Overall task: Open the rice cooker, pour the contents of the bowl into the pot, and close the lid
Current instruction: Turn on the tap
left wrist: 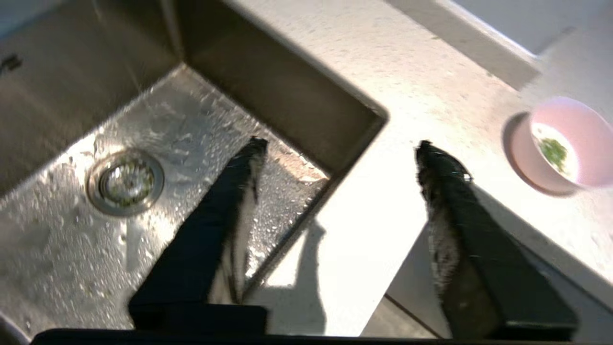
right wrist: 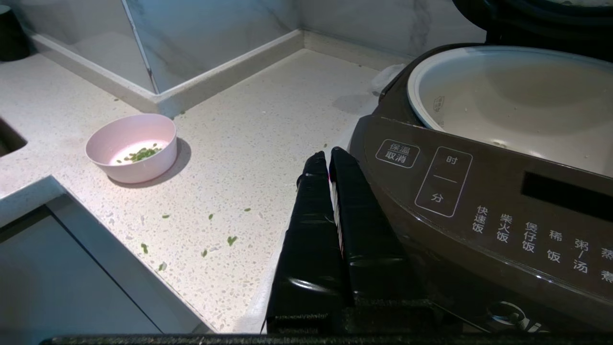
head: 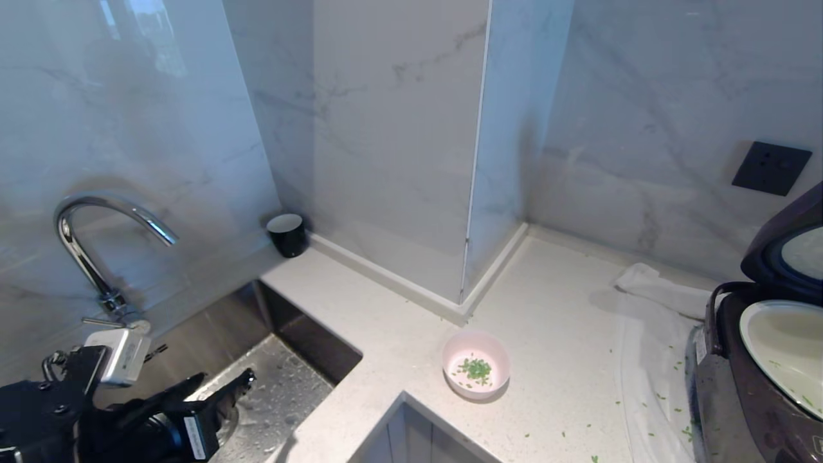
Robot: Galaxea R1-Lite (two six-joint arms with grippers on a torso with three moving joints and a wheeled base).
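Note:
The pale pink bowl (head: 476,344) (left wrist: 589,139) (right wrist: 143,170) stands on the white counter with a few green contents (head: 477,370) (right wrist: 141,153) in it. At the far right the dark rice cooker (head: 739,399) (right wrist: 479,201) has its lid (head: 771,244) raised, so the cream pot (head: 778,334) (right wrist: 527,100) shows. My left gripper (head: 222,386) (left wrist: 341,143) hangs open and empty over the sink's corner, well to the left of the bowl. My right gripper (right wrist: 327,153) is shut on nothing, low beside the cooker's front panel.
A wet steel sink (head: 283,386) (left wrist: 287,91) with a curved faucet (head: 83,244) lies at the left. A black cup (head: 287,235) stands by the wall. A white sheet (head: 649,302) lies by the cooker. Green bits (right wrist: 231,239) are scattered on the counter.

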